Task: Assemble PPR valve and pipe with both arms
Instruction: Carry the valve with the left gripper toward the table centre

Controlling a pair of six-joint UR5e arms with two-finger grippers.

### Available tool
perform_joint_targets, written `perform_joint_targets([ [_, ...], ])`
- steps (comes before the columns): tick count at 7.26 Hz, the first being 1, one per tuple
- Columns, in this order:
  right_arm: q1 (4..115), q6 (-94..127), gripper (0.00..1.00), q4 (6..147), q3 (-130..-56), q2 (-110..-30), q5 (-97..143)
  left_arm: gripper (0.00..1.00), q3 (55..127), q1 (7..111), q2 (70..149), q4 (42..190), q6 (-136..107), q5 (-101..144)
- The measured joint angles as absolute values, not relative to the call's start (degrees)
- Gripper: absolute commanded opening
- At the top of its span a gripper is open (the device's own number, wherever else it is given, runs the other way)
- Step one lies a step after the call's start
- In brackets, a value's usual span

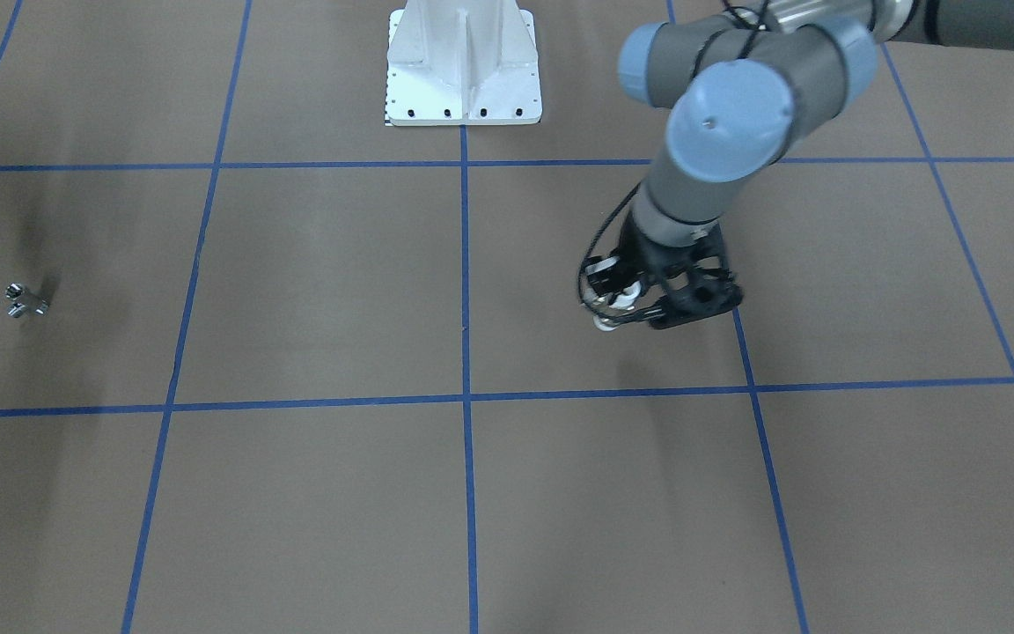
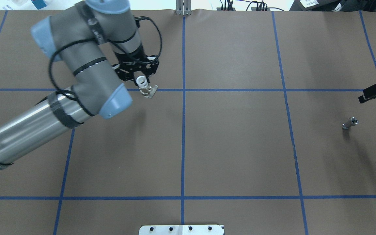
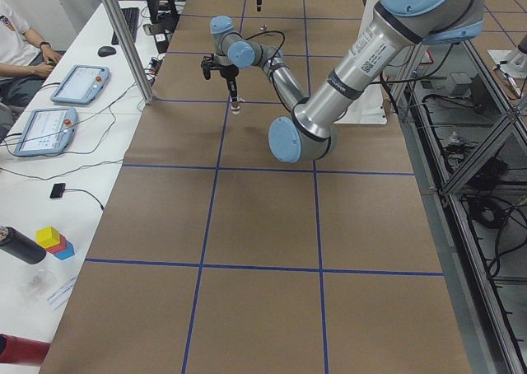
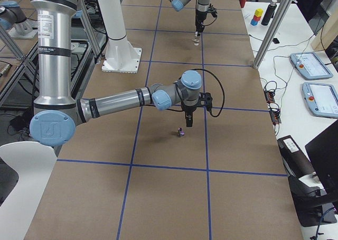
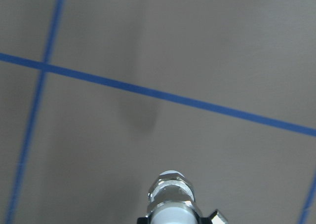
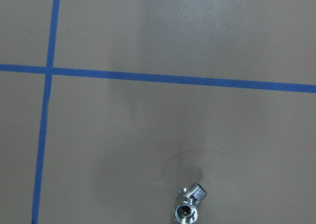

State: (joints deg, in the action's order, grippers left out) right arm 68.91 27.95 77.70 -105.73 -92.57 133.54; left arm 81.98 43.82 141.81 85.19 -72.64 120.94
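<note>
My left gripper (image 2: 141, 81) is shut on the PPR valve (image 2: 146, 88), gripping its white ringed end. The metal middle and little side lever hang below the fingers, well above the brown table. The valve also shows in the front view (image 1: 610, 310) and at the bottom of the left wrist view (image 5: 172, 194). The pipe (image 2: 350, 123), a tiny chrome fitting, lies loose on the table at the far right, also seen in the front view (image 1: 25, 299) and the right wrist view (image 6: 189, 209). My right gripper (image 2: 375, 92) hovers just beyond it at the view's edge, cut off; I cannot tell if it is open.
The table is brown paper with a blue tape grid (image 2: 183, 130). The white robot base (image 1: 463, 66) stands at the near middle edge. Operators' desks with tablets (image 3: 78, 81) run along the far side.
</note>
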Motion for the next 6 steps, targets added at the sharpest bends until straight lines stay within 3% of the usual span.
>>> perform_joint_targets([
  [2,68.9,27.9,1.00,77.7,-105.7,-92.4,133.5,0.00,71.4,41.1,150.2,89.6,-75.2,117.8],
  [6,69.0,27.9,1.00,77.7,-106.1,-92.3,133.5,0.00,66.0,37.8,154.5,90.4,-75.5,114.7],
])
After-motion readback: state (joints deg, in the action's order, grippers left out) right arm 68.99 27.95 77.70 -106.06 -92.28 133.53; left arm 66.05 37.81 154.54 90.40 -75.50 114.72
